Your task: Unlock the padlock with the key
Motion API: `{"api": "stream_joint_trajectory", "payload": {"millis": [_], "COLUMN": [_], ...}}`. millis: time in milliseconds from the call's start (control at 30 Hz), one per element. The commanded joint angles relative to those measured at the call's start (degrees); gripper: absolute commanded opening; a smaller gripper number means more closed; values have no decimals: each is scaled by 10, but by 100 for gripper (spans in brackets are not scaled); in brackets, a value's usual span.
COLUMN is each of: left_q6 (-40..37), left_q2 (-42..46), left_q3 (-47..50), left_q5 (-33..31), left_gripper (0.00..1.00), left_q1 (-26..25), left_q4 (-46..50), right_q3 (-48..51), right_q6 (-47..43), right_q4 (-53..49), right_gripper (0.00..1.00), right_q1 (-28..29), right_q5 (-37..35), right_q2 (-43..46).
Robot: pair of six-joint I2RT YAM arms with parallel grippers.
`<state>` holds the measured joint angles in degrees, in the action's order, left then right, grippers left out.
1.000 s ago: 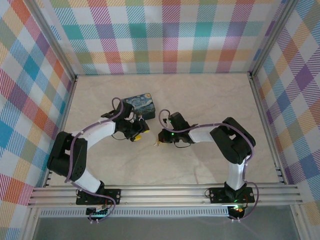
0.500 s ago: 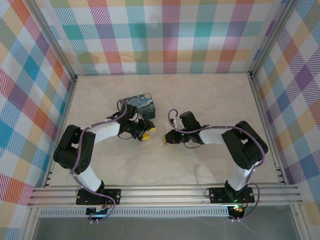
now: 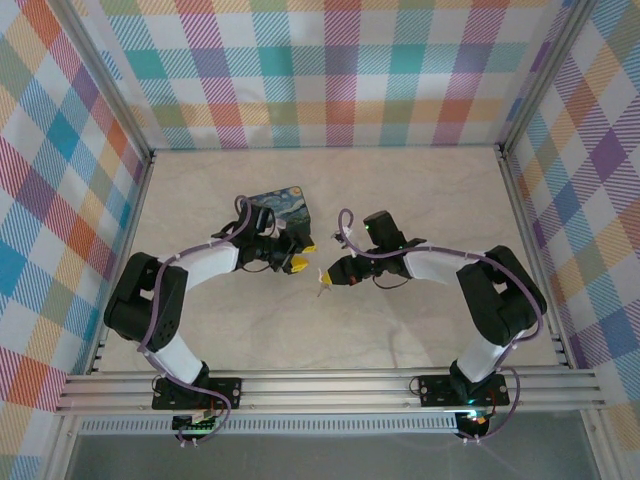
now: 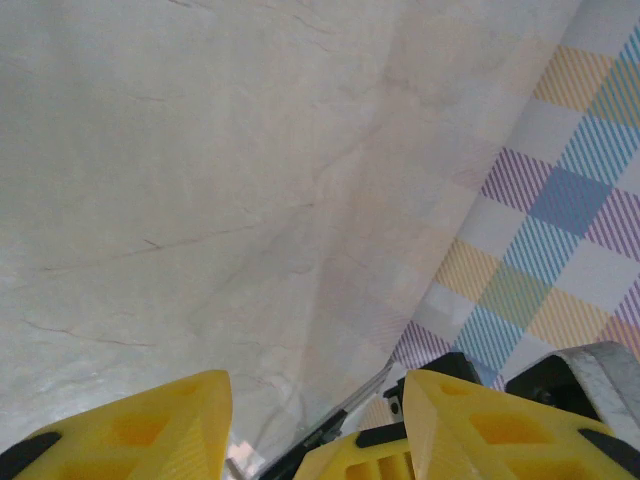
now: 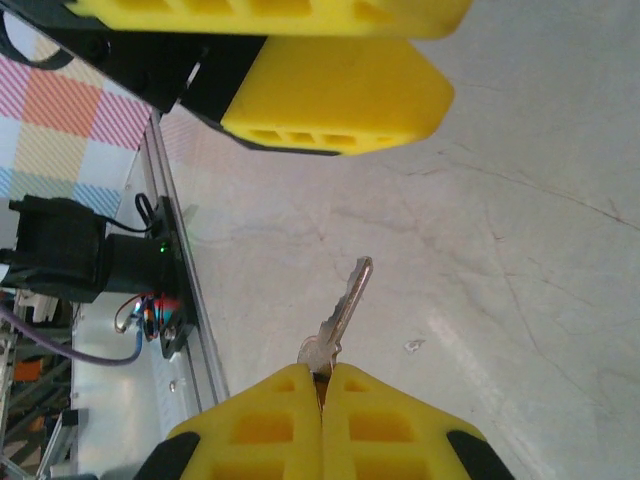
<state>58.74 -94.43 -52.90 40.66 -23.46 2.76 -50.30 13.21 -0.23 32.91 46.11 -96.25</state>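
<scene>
Right gripper (image 5: 322, 385): clamped tight on the key (image 5: 342, 300), whose blade is pointed at the left gripper (image 4: 312, 395).
Left fingers (image 4: 150, 420): set part-way apart. The right gripper's yellow and black tip is glimpsed between them; nothing is held.
Step judged: key presented for handover to the left gripper.
Next: left gripper to close on the key, then right gripper to let go.

2 black-and-white arms (image 3: 195, 265) (purple cables (image 3: 345, 225) trailing); left gripper (image 3: 303, 256) and right gripper (image 3: 328, 274) yellow-fingered.

Key (image 5: 345, 300): bow partly buried between the pressed pads of the right gripper (image 5: 322, 372); blade and the rest of the bow show. From above, a pale speck, no detail.
Left gripper (image 4: 312, 392): fingers cut by the bottom edge; thin silvery strip (image 4: 345, 410) between them, too little showing to name.
Painted box (image 3: 282, 205): near edge under the left arm.
</scene>
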Motion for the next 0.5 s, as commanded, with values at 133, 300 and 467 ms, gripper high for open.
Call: {"api": "stream_joint_trajectory", "payload": {"millis": [133, 300, 467], "left_q6": [-176, -211, -202], "left_q2": [21, 18, 30], "left_q3": [-78, -88, -73], "left_q5": [19, 19, 43], "left_gripper": [35, 31, 26], "left_q1": [-20, -20, -21], "left_q4": [145, 179, 150], "right_q3": [-16, -14, -17], "right_q6": [-39, -28, -15], "right_q4": [-40, -34, -22], "right_gripper": [2, 2, 2], "right_q1": [-2, -3, -6], "right_q5": [30, 41, 53], "right_q2": [33, 49, 52]}}
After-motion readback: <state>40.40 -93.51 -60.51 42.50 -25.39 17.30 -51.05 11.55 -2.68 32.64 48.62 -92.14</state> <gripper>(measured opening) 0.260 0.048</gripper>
